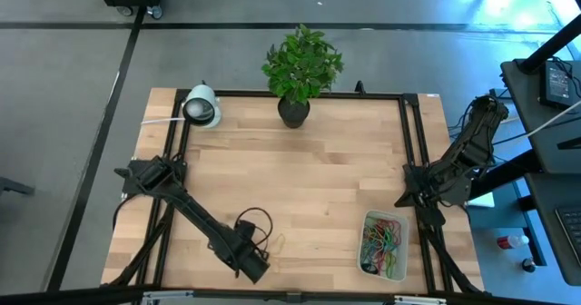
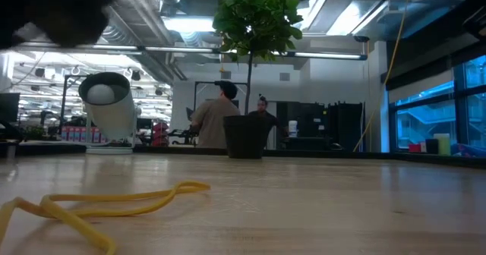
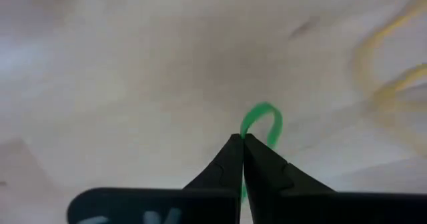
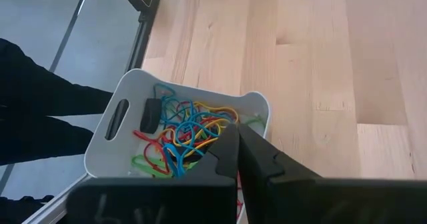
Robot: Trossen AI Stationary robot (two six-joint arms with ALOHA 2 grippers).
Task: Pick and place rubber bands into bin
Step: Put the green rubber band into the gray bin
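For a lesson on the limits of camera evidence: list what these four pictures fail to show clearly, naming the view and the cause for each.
- High view: the green band held by the left gripper is hidden under the gripper.
- Left wrist view: the green band is partly behind the fingers; the yellow band is blurred and cut by the edge.
- Low view: the bin is out of frame.
- Right wrist view: the bin is partly covered by the right gripper.

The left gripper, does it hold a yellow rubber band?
No, the left gripper is shut on a green rubber band.

Rubber bands [image 1: 383, 241] in the bin [image 1: 367, 261] — table's [image 1: 309, 173] right-front corner.
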